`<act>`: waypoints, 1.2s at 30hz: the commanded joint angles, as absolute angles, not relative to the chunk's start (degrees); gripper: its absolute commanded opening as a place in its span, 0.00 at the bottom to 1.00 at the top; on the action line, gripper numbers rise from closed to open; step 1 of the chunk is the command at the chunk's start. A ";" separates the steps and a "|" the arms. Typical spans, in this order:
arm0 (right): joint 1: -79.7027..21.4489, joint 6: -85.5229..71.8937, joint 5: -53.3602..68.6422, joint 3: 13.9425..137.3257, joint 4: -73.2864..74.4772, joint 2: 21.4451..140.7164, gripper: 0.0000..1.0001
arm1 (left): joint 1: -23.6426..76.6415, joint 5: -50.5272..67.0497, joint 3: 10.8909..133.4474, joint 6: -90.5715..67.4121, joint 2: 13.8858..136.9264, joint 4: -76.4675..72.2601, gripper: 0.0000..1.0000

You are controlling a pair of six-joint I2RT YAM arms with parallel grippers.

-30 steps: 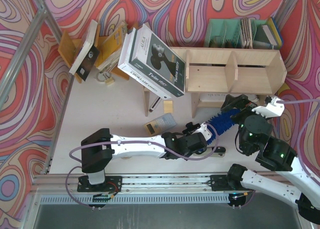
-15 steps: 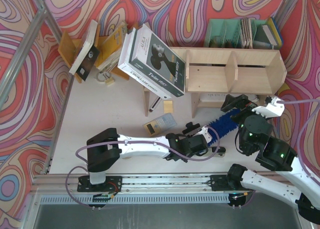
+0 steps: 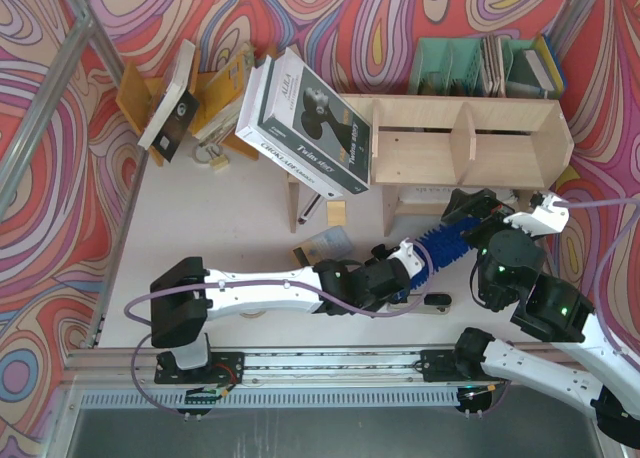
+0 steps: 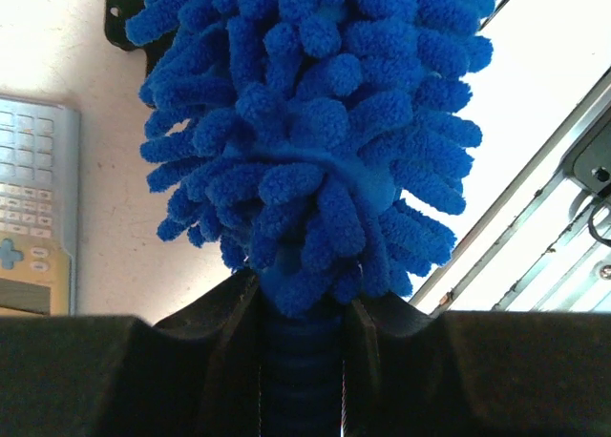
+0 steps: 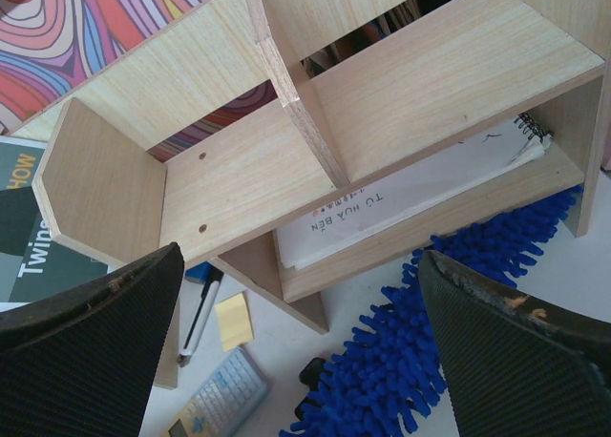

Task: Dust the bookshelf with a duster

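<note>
The duster point(image 3: 446, 242) is a bright blue fluffy strip lying slantwise just in front of the bookshelf point(image 3: 470, 143), a low light plywood unit with dividers. My left gripper point(image 3: 404, 268) is shut on the duster's blue handle; in the left wrist view the shaggy head point(image 4: 315, 141) fills the frame above the closed left gripper point(image 4: 301, 308). My right gripper point(image 3: 470, 210) hovers over the duster's far end by the shelf's legs. It stands wide open and holds nothing point(image 5: 298, 256). The right wrist view shows the bookshelf point(image 5: 315, 122) and the duster point(image 5: 410, 361) below it.
A calculator point(image 3: 320, 246) and a yellow note point(image 3: 336, 212) lie left of the duster. A big book point(image 3: 310, 123) leans on the shelf's left end. Papers point(image 5: 410, 203) lie on the lower level. A green organizer point(image 3: 480, 66) stands behind, an orange stand point(image 3: 135, 93) far left.
My left arm rose a little, with the duster still in its grip. The right arm has not moved.
</note>
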State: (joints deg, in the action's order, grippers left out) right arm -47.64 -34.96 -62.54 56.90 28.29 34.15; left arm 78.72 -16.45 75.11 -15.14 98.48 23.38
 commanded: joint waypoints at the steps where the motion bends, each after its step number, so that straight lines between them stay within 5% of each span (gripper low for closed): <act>1: -47.46 -34.88 -63.84 57.12 28.91 33.92 0.99 | 77.91 -15.96 73.11 -14.91 99.75 16.32 0.00; 24: -47.45 -36.02 -63.72 56.55 29.70 33.66 0.99 | 76.12 -21.06 78.36 -14.62 103.87 16.10 0.00; 36: -47.46 -36.75 -63.71 56.10 30.57 32.88 0.99 | 75.00 -13.99 84.24 -14.31 112.95 22.83 0.00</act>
